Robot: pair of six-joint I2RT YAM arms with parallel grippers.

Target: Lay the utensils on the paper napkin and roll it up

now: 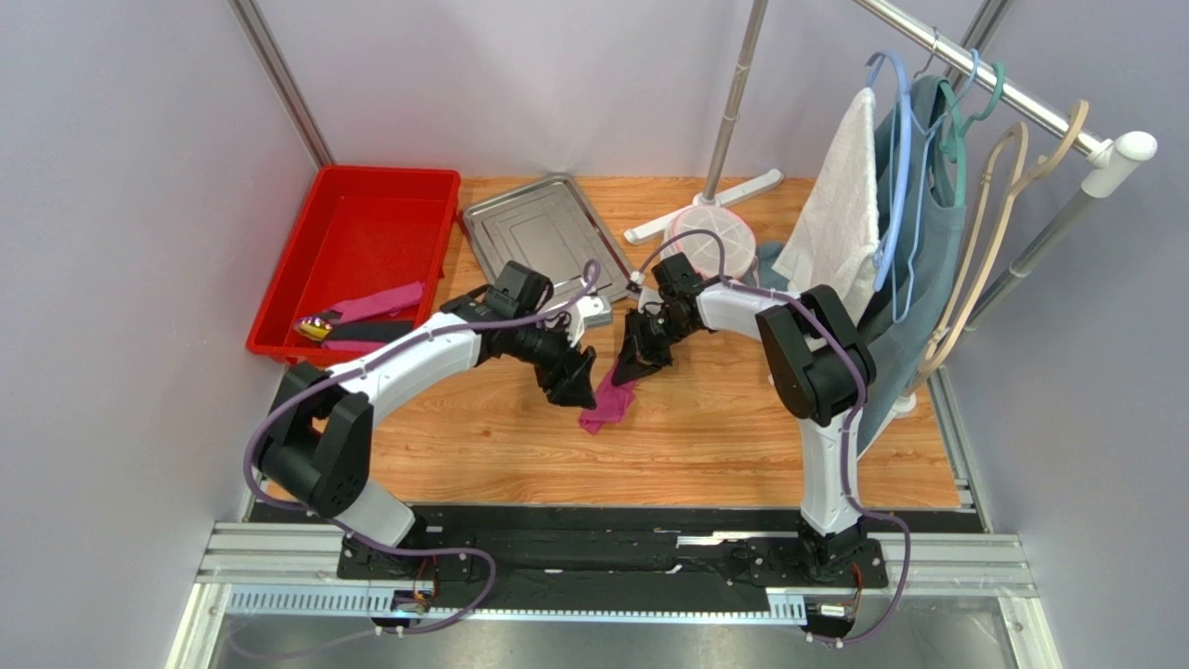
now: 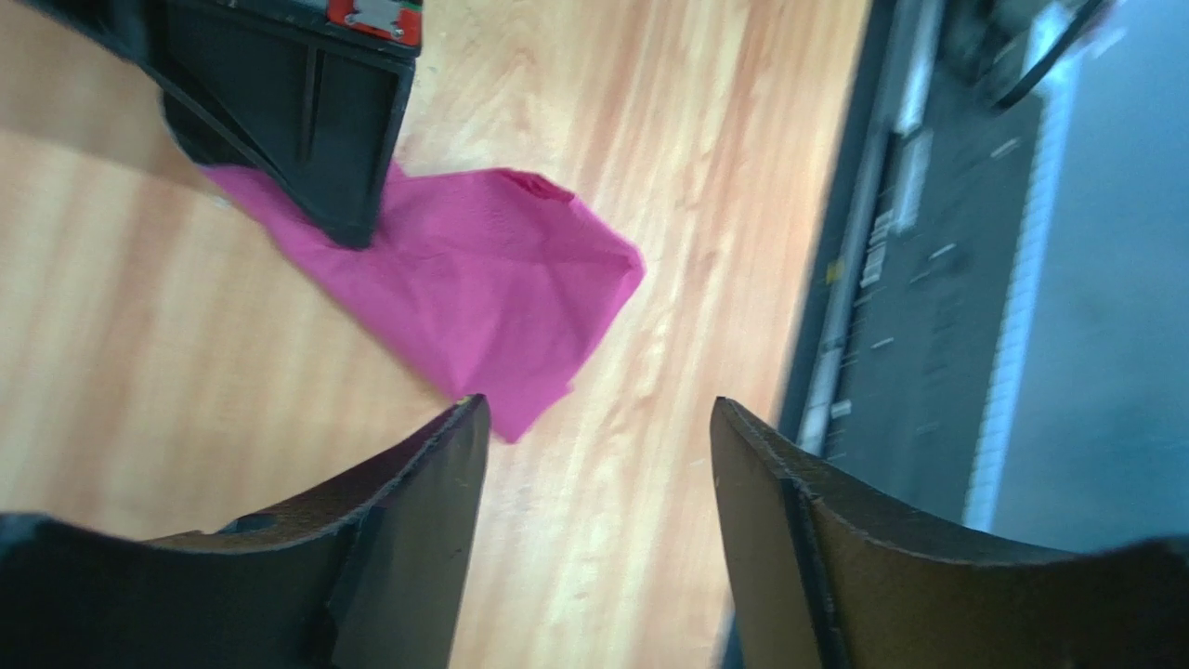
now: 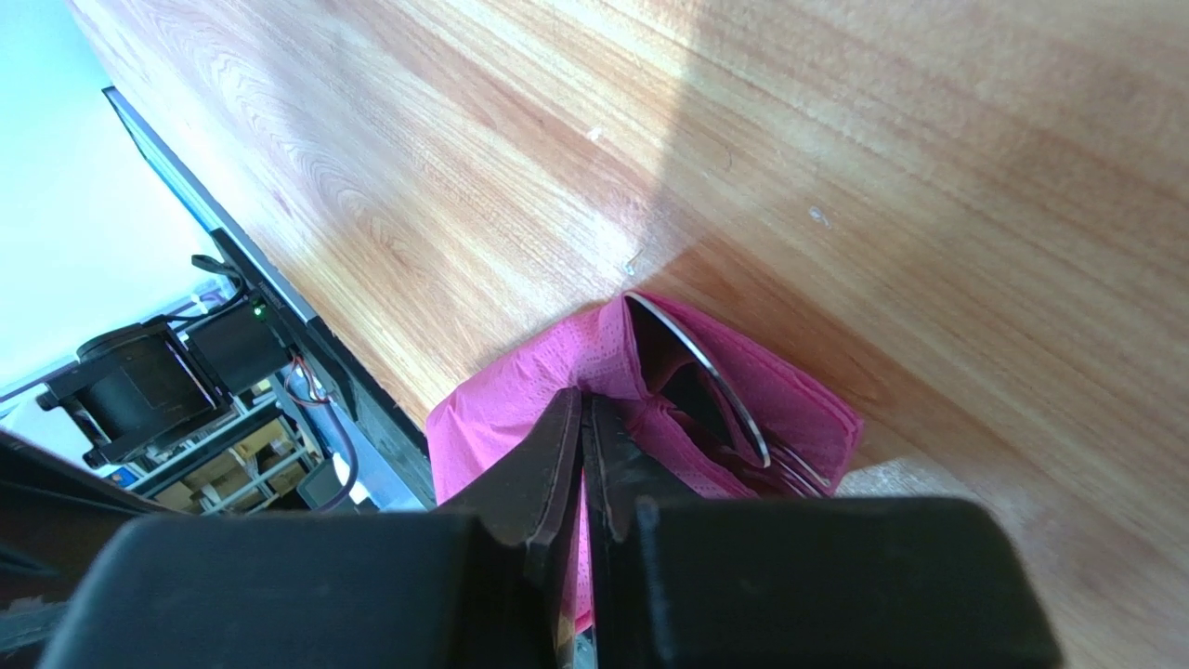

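Observation:
The magenta paper napkin (image 1: pixel 610 403) lies crumpled and folded on the wooden table between the two grippers. My right gripper (image 3: pixel 582 402) is shut on a fold of the paper napkin (image 3: pixel 517 397). Shiny utensils (image 3: pixel 705 377), a spoon and fork tines, lie inside the fold to the right of the fingers. My left gripper (image 2: pixel 597 407) hovers open well above the table, apart from the paper napkin (image 2: pixel 482 286), with nothing between its fingers. In the top view the left gripper (image 1: pixel 572 377) sits just left of the napkin, and the right gripper (image 1: pixel 639 363) at its upper end.
A steel tray (image 1: pixel 544 230) lies at the back centre and a red bin (image 1: pixel 356 258) with pink items at the back left. A white round stand base (image 1: pixel 709 240) and a garment rack (image 1: pixel 977 154) with a towel and hangers stand at the right.

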